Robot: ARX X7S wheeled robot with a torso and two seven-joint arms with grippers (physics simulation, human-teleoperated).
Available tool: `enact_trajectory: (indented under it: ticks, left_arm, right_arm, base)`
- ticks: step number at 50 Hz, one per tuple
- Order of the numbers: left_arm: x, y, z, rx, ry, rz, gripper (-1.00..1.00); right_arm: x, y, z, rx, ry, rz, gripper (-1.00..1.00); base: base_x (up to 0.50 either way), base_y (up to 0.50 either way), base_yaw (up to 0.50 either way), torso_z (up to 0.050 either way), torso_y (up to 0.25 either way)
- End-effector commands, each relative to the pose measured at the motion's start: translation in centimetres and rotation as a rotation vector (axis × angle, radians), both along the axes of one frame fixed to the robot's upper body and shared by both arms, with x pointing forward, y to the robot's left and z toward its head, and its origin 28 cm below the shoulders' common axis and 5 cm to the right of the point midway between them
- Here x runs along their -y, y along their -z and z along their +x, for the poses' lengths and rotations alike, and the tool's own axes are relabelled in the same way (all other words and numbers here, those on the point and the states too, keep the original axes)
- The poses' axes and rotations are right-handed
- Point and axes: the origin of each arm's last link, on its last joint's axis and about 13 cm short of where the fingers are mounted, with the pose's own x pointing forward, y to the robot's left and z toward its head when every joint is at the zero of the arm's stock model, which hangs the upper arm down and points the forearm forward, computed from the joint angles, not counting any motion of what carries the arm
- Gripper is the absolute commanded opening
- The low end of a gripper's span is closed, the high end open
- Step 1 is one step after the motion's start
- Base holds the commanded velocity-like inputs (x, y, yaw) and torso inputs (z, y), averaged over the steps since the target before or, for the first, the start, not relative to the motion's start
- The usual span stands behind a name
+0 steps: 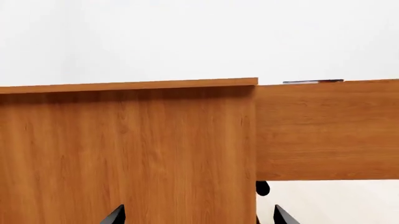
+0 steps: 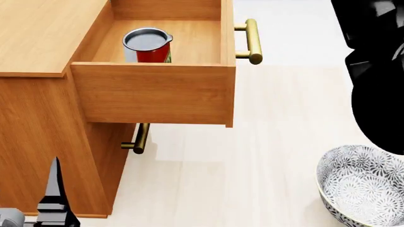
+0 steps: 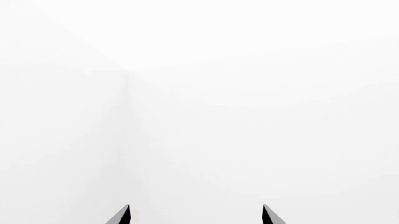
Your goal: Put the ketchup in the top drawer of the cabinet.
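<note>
Ketchup (image 2: 147,45) stands upright inside the top drawer (image 2: 154,94), by its near wall, silver top up. The drawer is pulled well out of the cabinet (image 2: 38,28); brass handle (image 2: 252,41) at its front. Placement looks done.

Left tool (image 1: 198,215): only two dark fingertips show, spread apart, nothing between them; released, facing the cabinet side. Right tool (image 3: 195,215): tips likewise spread and empty, pointed at blank white.

Risks, as I judge them:
- If the drawer is pushed shut fast, the tin could tip or slide against the drawer wall.
- Left arm sits low beside the cabinet; a careless swing could knock the cabinet side or the lower handle (image 2: 140,139).
- Patterned bowl (image 2: 363,184) sits on the pale floor, well apart from the cabinet; right arm moving down could clip it.

Writing: red label partly visible over the drawer wall; no lettering readable.
</note>
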Motion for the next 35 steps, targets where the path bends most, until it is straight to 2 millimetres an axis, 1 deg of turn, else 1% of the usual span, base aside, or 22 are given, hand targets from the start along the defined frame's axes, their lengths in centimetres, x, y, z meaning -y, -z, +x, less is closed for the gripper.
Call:
enact_trajectory:
  ticks: [1,13,22,28,35]
  left_arm:
    - [0.1,-1.3,-0.7,0.037,0.008,0.014,1.0]
    - [0.3,-1.9,-1.2,0.061,0.02,0.014,1.0]
    - [0.3,-2.0,-1.5,0.07,0.02,0.019,1.0]
    - [0.3,-2.1,-1.7,0.074,0.021,0.019,1.0]
    - [0.3,-2.3,-1.9,0.082,0.02,0.022,1.0]
  right_arm:
    - [0.1,1.7,-2.7,0.033,-0.003,0.021,1.0]
    - [0.2,2.6,-4.5,0.066,0.018,0.016,1.0]
    - [0.1,3.1,-5.4,0.08,0.025,0.014,1.0]
    - [0.1,3.8,-5.6,0.091,0.061,-0.006,1.0]
    - [0.3,4.4,-6.3,0.095,0.076,0.011,1.0]
  base:
    - [0.0,0.0,0.0,0.0,0.0]
    - [0.0,0.0,0.0,0.0,0.0]
    - [0.0,0.0,0.0,0.0,0.0]
    - [0.0,0.0,0.0,0.0,0.0]
    - [0.0,0.0,0.0,0.0,0.0]
